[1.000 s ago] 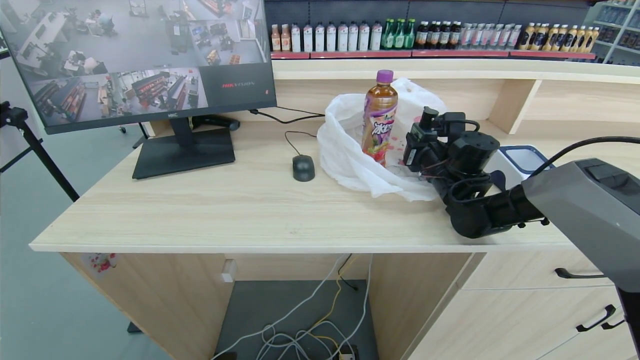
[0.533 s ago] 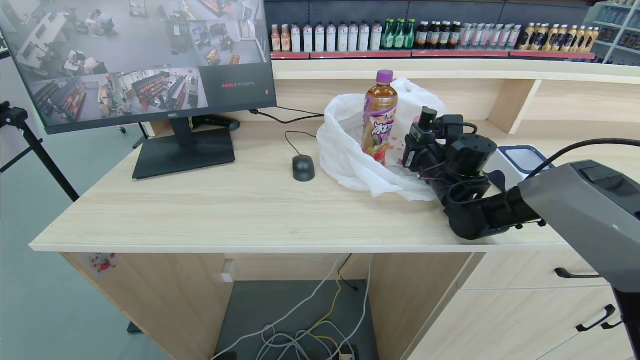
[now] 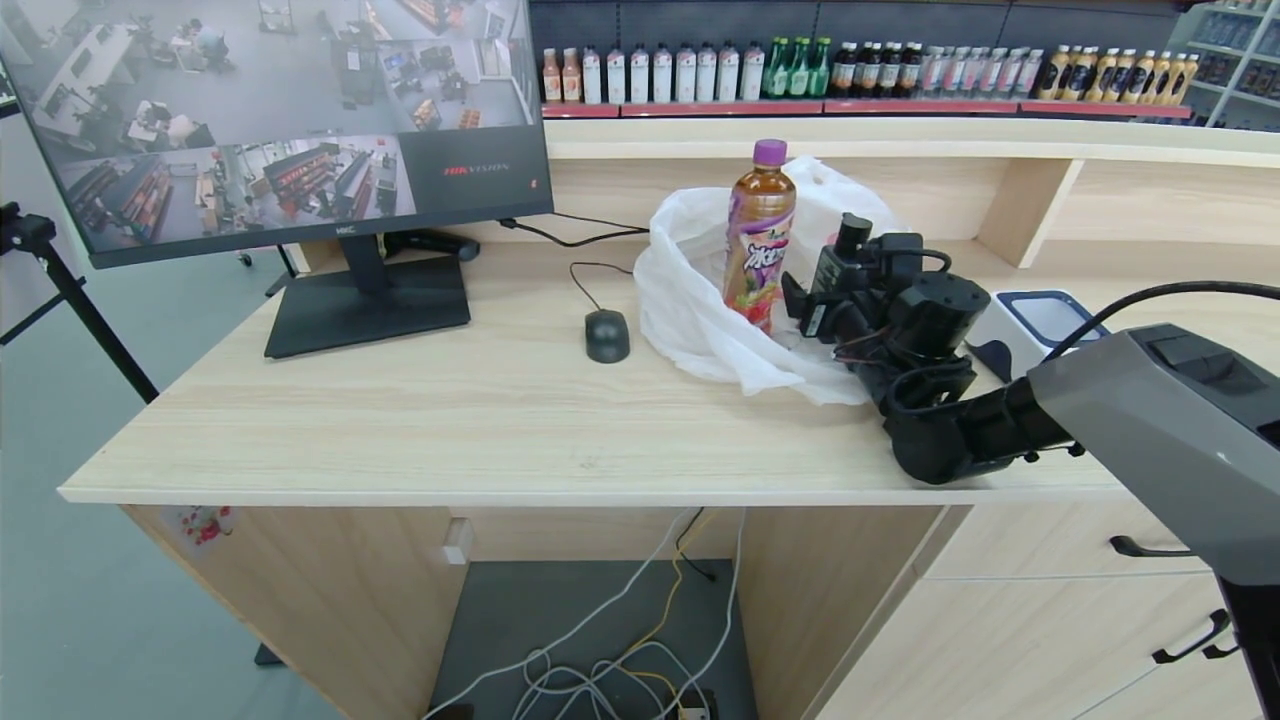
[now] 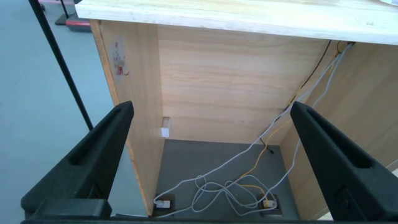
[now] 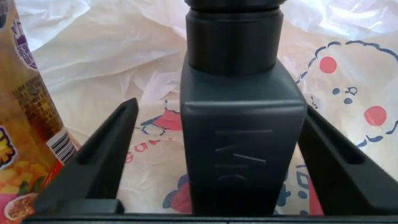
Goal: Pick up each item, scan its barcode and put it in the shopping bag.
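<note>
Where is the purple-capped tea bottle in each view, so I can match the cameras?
Head view: the tea bottle stands upright in the white shopping bag, on the far side of the counter.
Right wrist view: its label shows beside the dark bottle, against the bag.
Left wrist view: not in it; cables under the counter.
Shared landmark: the shopping bag.

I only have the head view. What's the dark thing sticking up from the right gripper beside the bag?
Observer: A dark grey bottle with a black cap, between the fingers of the right gripper, with the white bag behind it.
Operator: Clamped?
Observer: No, that gripper is open; a gap shows at one finger.
Operator: And the left arm?
Observer: The left gripper is open, low in front of the desk, facing the cables under it.
</note>
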Tool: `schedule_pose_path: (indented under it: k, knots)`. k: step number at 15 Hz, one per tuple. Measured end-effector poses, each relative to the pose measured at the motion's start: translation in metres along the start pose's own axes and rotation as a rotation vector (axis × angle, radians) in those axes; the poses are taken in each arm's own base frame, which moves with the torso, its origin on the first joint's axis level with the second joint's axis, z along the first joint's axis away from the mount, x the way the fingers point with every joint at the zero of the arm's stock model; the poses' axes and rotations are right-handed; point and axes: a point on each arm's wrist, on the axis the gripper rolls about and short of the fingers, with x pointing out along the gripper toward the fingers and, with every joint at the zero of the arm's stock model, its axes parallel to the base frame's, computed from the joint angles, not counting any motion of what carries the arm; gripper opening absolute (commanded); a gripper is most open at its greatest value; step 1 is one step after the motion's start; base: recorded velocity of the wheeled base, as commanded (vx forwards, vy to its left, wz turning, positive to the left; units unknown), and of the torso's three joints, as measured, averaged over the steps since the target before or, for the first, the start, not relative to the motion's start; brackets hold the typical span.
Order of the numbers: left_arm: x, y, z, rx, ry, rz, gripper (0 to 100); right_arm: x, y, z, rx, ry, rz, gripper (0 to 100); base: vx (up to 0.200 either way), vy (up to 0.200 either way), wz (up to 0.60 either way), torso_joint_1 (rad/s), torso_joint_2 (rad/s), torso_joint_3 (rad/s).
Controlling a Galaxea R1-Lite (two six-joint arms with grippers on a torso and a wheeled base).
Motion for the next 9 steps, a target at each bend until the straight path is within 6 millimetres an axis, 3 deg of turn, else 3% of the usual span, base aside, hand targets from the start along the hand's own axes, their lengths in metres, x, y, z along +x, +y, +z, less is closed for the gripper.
schedule_pose_path:
  k: [5, 9]
  knots:
    - [0.000, 0.000, 0.000, 0.000, 0.000, 0.001, 100, -0.001, -0.008, 0.013, -0.006, -0.029, -0.021, 100, 0.000, 0.000, 0.00, 0.000, 0.00, 0.000]
    - [0.000, 0.000, 0.000, 0.000, 0.000, 0.001, 100, -0.005, -0.002, 0.045, -0.007, -0.090, -0.002, 100, 0.000, 0.000, 0.00, 0.000, 0.00, 0.000]
